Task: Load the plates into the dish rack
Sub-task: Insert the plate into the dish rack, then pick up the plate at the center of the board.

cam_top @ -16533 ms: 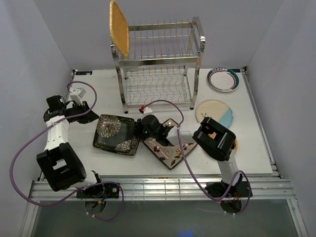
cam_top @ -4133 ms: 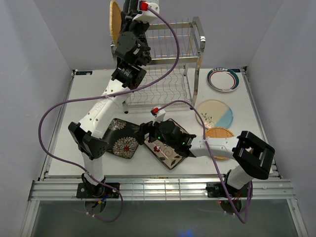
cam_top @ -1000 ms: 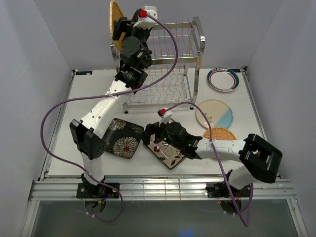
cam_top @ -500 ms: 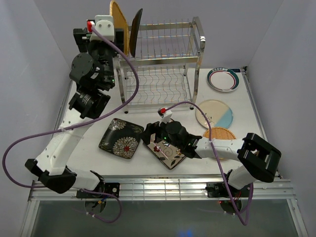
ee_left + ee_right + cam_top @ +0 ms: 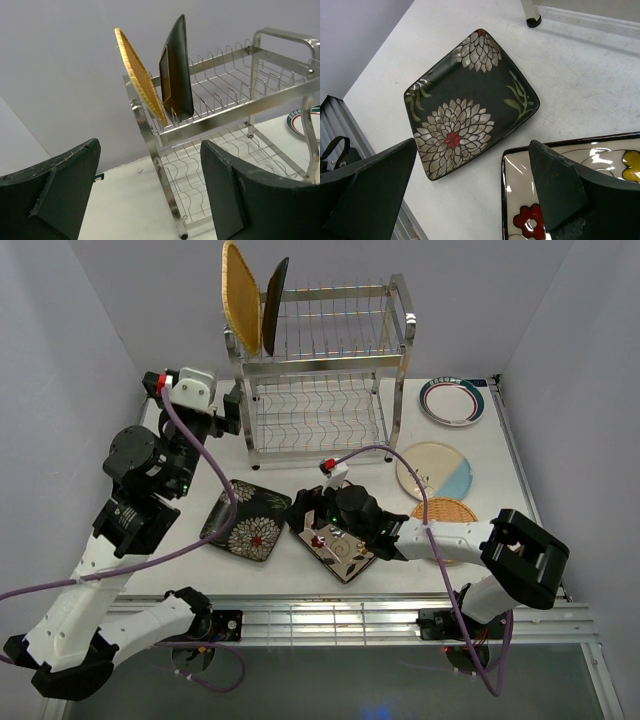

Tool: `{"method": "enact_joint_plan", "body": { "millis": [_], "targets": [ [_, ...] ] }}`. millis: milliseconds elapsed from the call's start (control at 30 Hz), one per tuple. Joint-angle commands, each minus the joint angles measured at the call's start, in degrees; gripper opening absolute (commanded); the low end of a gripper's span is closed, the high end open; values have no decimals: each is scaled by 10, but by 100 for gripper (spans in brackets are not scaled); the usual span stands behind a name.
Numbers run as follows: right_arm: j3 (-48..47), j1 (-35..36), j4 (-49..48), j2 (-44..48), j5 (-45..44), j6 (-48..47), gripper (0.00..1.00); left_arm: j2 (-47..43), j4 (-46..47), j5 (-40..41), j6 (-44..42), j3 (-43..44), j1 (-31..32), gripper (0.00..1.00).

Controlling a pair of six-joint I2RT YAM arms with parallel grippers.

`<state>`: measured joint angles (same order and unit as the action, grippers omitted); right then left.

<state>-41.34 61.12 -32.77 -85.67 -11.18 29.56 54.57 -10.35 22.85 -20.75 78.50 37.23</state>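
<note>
The dish rack (image 5: pixel 322 360) stands at the back of the table. A woven plate (image 5: pixel 241 296) and a black square plate (image 5: pixel 273 306) stand upright in the left end of its top tier; the left wrist view shows the woven plate (image 5: pixel 140 75) and the black one (image 5: pixel 178 65) side by side. My left gripper (image 5: pixel 231 411) (image 5: pixel 150 148) hangs open and empty left of the rack's front-left post. A second black flowered plate (image 5: pixel 245 520) (image 5: pixel 465 105) lies flat. My right gripper (image 5: pixel 304 512) (image 5: pixel 472 145) is open, low over the gap between it and the cream floral plate (image 5: pixel 345 552) (image 5: pixel 516 176).
A cream-blue round plate (image 5: pixel 436 469), a woven plate (image 5: pixel 446 510) and a teal-rimmed plate (image 5: pixel 452 400) lie on the right side of the table. The rack's lower tier (image 5: pixel 210 160) holds nothing. The table's near edge (image 5: pixel 300 600) runs just in front of the flat plates.
My left arm has risen to the rack's top tier and drawn back to the left, leaving the black plate standing there, its jaws a little wider. The right gripper has risen.
</note>
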Motion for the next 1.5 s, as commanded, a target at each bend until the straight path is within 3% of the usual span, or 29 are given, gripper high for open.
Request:
{"method": "enact_joint_plan", "body": {
  "millis": [0,67,400,833,967,1100,1300,1467],
  "targets": [
    [-15,-2,-26,-10,8,2,98,-37,-50,-55,10,-49,1,91],
    [-16,-3,-26,-13,11,2,98,-63,-50,-51,8,-79,2,98],
    [-37,-5,-27,-47,34,9,97,-138,-121,-122,27,-216,1,98],
    [-60,-12,-29,-94,50,21,93,-125,-41,-138,32,-388,-28,98],
    [-61,-14,-29,-97,52,22,92,-103,-18,-201,36,-410,-108,98],
    [-60,-16,-33,-99,55,23,92,-93,-20,-334,41,-414,-222,98],
    [-66,-18,-33,-107,58,23,91,-63,-30,-374,34,-427,-279,98],
    [-66,-20,-36,-108,63,24,90,-22,-44,-503,20,-435,-386,98]
  ]
}}
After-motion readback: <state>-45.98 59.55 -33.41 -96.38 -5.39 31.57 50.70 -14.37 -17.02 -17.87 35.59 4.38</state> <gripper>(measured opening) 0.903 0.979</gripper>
